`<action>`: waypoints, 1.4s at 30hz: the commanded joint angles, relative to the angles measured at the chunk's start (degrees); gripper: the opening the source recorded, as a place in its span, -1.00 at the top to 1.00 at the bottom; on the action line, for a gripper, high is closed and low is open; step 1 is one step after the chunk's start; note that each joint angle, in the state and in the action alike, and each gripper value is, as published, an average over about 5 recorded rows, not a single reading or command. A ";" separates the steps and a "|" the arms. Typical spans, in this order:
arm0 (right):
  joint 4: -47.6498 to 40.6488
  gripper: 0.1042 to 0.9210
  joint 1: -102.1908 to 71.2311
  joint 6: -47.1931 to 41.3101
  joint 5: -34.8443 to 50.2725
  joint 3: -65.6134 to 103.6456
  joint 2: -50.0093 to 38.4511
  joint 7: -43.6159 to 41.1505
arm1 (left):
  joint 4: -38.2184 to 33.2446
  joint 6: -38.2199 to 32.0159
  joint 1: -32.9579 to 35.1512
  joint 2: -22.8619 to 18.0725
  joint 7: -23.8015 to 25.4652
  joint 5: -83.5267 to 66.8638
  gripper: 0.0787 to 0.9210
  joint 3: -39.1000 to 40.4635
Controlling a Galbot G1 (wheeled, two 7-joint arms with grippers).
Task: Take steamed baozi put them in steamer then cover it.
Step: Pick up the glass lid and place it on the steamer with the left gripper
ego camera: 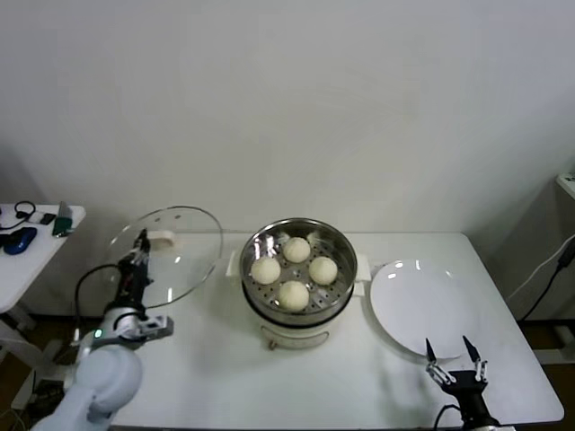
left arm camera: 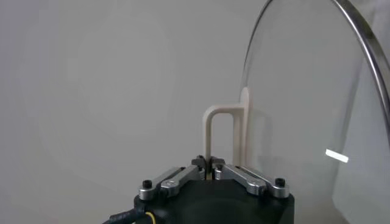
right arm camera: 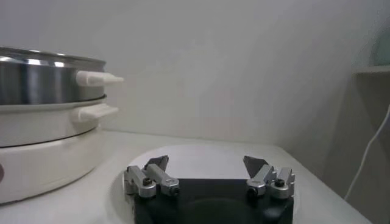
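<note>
The lid [ego camera: 166, 254] looked heavy for its size, rigid, breakable glass, best taken by its cream handle [left arm camera: 224, 134]. The left gripper [left arm camera: 211, 163] pinched that handle, holding the clear, steel-rimmed disc tilted left of the steamer [ego camera: 297, 274], where four buns [ego camera: 294, 294] sat. The right gripper [ego camera: 455, 356] waited wide open beside the plate [ego camera: 409, 301].

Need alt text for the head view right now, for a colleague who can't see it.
Left tool holds the glass cover by its handle, lifted and tilted left of the steamer, which holds four baozi. Right tool waits open near the empty white plate.
</note>
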 commanded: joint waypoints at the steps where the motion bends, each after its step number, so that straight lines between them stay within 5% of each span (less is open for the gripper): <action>1: -1.31 -0.76 1.35 -0.23 -1.82 -0.28 -0.31 0.88 | -11.49 17.65 -9.60 -5.36 16.48 16.23 0.87 21.13; 8: -2.74 -0.76 2.23 0.92 -1.43 -0.78 -0.93 0.73 | -7.26 17.80 -12.23 -18.36 24.37 32.23 0.87 28.10; 20: -3.99 -0.76 1.63 2.50 0.48 -0.78 -2.32 0.75 | 4.47 16.71 -14.26 -34.48 21.67 40.92 0.87 33.93; 30: -4.60 -0.76 1.51 3.30 1.39 -0.77 -2.47 0.85 | 12.24 16.15 -14.80 -39.12 19.05 42.60 0.87 34.23; 42: -4.50 -0.76 1.06 3.68 2.47 -0.28 -2.82 0.94 | 17.23 15.75 -15.86 -36.34 17.67 41.93 0.87 31.69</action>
